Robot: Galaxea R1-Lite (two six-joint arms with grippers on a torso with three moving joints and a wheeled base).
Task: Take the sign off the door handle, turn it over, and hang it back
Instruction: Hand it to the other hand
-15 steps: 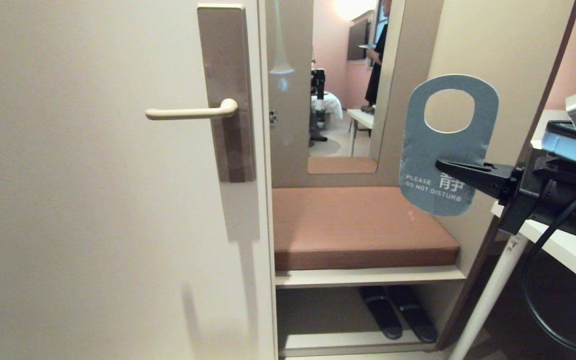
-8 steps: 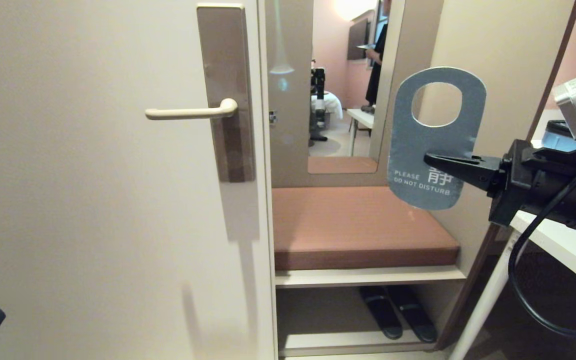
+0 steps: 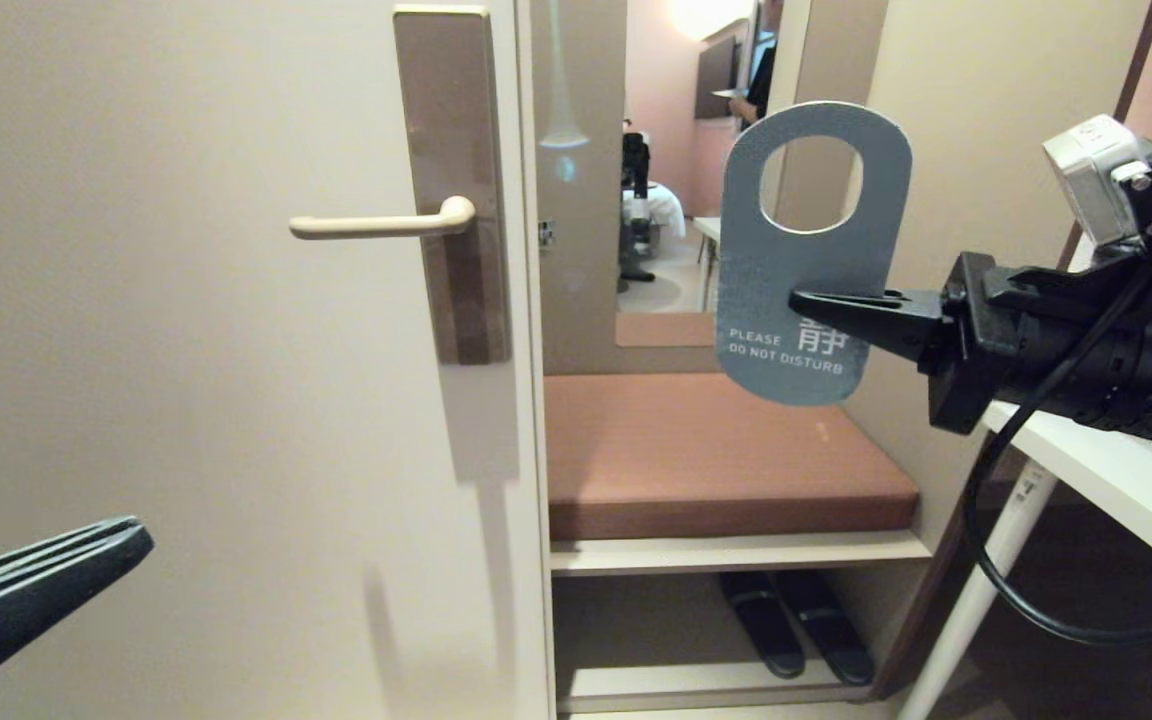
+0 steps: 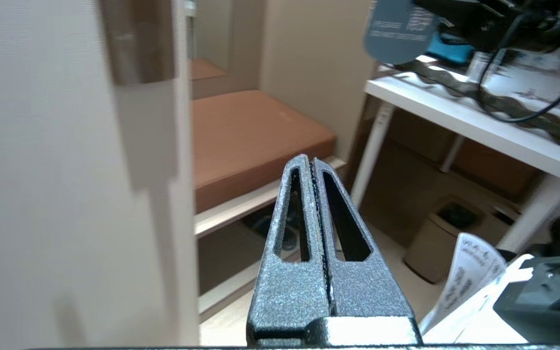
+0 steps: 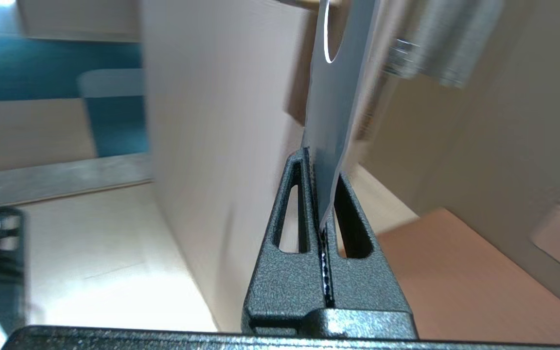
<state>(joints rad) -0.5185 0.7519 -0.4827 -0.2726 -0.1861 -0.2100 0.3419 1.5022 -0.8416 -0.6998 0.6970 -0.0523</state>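
My right end effector (image 3: 804,300) pinches the flat blue-grey sign (image 3: 808,262) by one edge, well to the right of the slim beige door handle (image 3: 381,224). If the thin card slips or tilts, its hole could miss the handle. My left end effector (image 3: 131,535) is closed and empty, low below the handle.

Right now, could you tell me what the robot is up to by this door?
The right claw is shut on the sign, holding it upright in the air to the right of the door, blue-grey "do not disturb" face toward the head camera. The door handle is bare, so the sign is not yet hung back. The left claw is shut and empty, low in front of the door.
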